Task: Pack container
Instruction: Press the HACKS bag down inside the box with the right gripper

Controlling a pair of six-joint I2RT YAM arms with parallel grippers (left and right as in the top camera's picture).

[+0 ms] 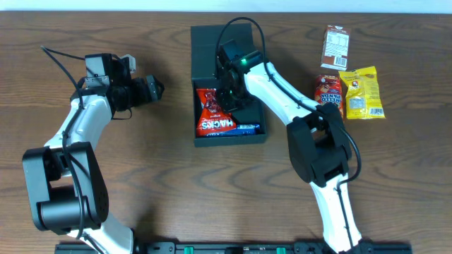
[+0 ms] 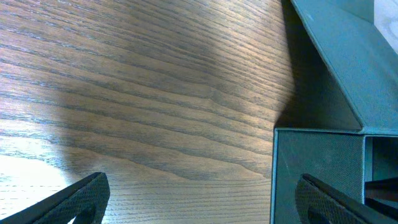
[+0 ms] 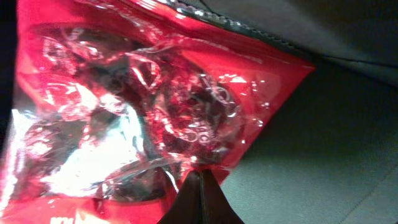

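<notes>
The container (image 1: 201, 85) is a dark square box, open, with its flap lid (image 1: 212, 39) lying back. A red snack packet (image 1: 210, 113) and a blue packet (image 1: 248, 129) lie inside it. My right gripper (image 1: 230, 95) is down inside the box. In the right wrist view its fingers (image 3: 200, 185) are pressed together on the edge of the red packet (image 3: 143, 106), over the box floor (image 3: 323, 143). My left gripper (image 1: 157, 89) is open and empty left of the box. In the left wrist view it (image 2: 202, 202) straddles bare table and the box's corner wall (image 2: 314, 168).
A brown packet (image 1: 336, 46), a red packet (image 1: 328, 92) and a yellow packet (image 1: 361, 92) lie on the wooden table right of the box. The right arm reaches over the box's right side.
</notes>
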